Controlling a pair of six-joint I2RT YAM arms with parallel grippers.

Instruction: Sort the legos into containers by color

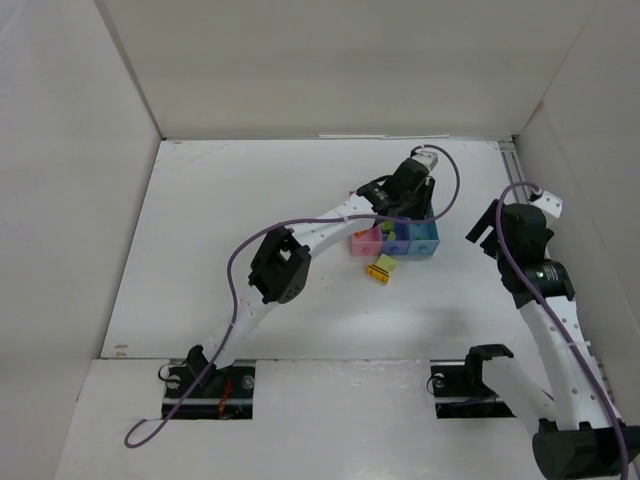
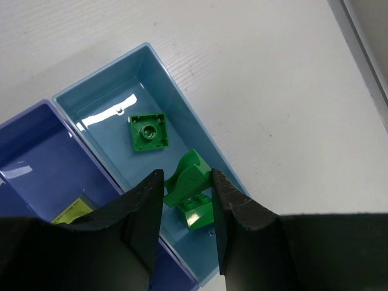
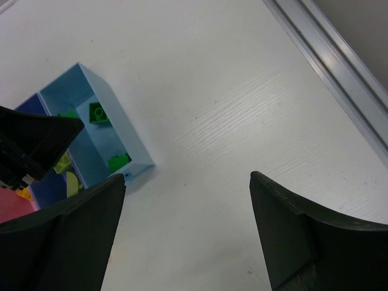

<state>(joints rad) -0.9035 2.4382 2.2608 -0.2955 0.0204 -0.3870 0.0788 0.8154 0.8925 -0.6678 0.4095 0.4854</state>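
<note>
The left gripper [image 2: 186, 176] pinched a dark green lego [image 2: 187, 185] above the light blue bin [image 2: 182, 109], lower centre of its wrist view, seemingly because 2 green legos [image 2: 148, 132] lay there. The right gripper [image 3: 188, 177] hung spread over the surface [image 3: 242, 91], apart.

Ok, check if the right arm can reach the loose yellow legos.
Probably yes: the yellow legos lie uncovered in front of the bins, the right gripper open nearby; the left gripper holds a green lego over the bins.

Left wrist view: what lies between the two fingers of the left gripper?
A green lego, over the light blue bin, in the left wrist view.
</note>
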